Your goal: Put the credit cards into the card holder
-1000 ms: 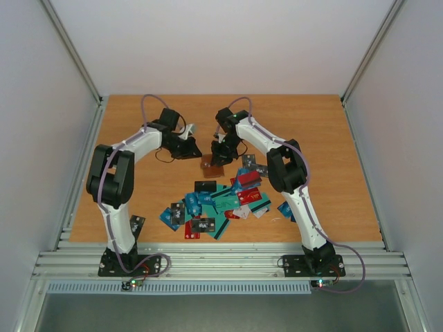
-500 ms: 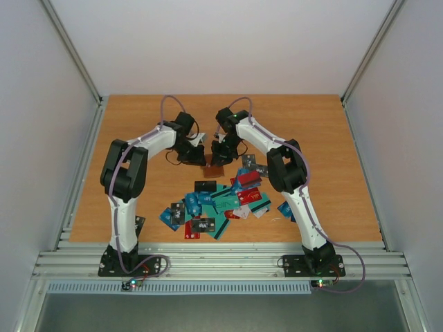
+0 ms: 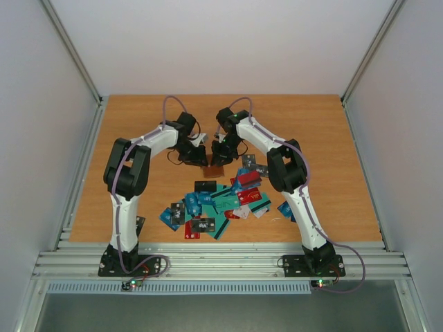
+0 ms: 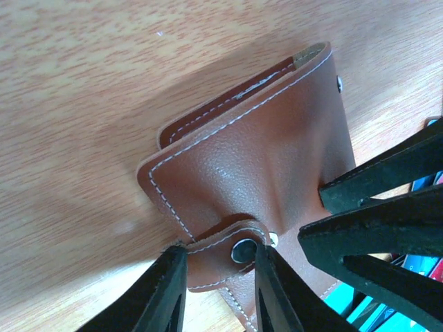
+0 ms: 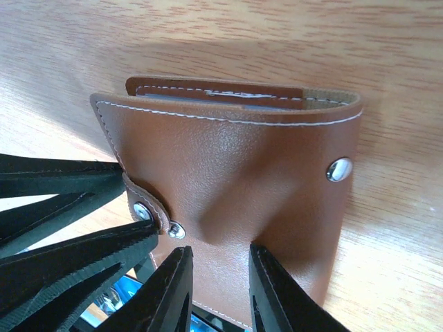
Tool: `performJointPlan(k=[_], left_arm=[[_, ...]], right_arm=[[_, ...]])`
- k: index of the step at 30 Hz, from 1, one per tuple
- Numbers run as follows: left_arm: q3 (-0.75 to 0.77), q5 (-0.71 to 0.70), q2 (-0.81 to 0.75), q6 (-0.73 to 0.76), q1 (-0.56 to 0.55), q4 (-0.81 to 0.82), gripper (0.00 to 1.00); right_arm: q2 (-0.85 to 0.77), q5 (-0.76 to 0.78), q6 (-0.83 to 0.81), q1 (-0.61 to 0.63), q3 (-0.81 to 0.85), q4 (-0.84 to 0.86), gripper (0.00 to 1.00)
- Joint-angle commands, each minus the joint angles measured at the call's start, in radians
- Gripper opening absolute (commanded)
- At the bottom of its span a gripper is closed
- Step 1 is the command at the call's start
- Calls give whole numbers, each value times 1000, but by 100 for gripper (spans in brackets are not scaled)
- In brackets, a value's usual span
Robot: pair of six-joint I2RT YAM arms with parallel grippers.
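The brown card holder (image 3: 213,170) lies folded on the wooden table between the two arms, just behind the pile of credit cards (image 3: 218,200). My left gripper (image 4: 219,257) stands open over the card holder (image 4: 256,159), and its fingers straddle the snap tab (image 4: 228,252). In the top view my left gripper (image 3: 202,156) reaches in from the left. My right gripper (image 5: 220,252) stands part open at the leather cover of the card holder (image 5: 242,159), with nothing pinched between the fingertips. From above, my right gripper (image 3: 219,158) comes in from the right. Blue cards (image 4: 415,266) show at the frame edge.
A single dark card (image 3: 137,223) lies apart by the left arm's base. The card pile spreads from the table's middle toward the right arm. An aluminium rail (image 3: 221,259) runs along the near edge, and white walls enclose the other sides.
My left arm has swung right to the card holder and its jaws have parted around the snap tab. The right arm and the card holder have stayed put.
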Motion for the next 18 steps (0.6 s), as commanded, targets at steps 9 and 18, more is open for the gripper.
performJointPlan(k=[9, 18], left_arm=[[-131, 237, -27, 57, -12, 190, 20], [-148, 149, -157, 66, -12, 175, 49]], right_arm=[[119, 82, 6, 0, -42, -29, 25], [117, 84, 8, -2, -49, -29, 24]])
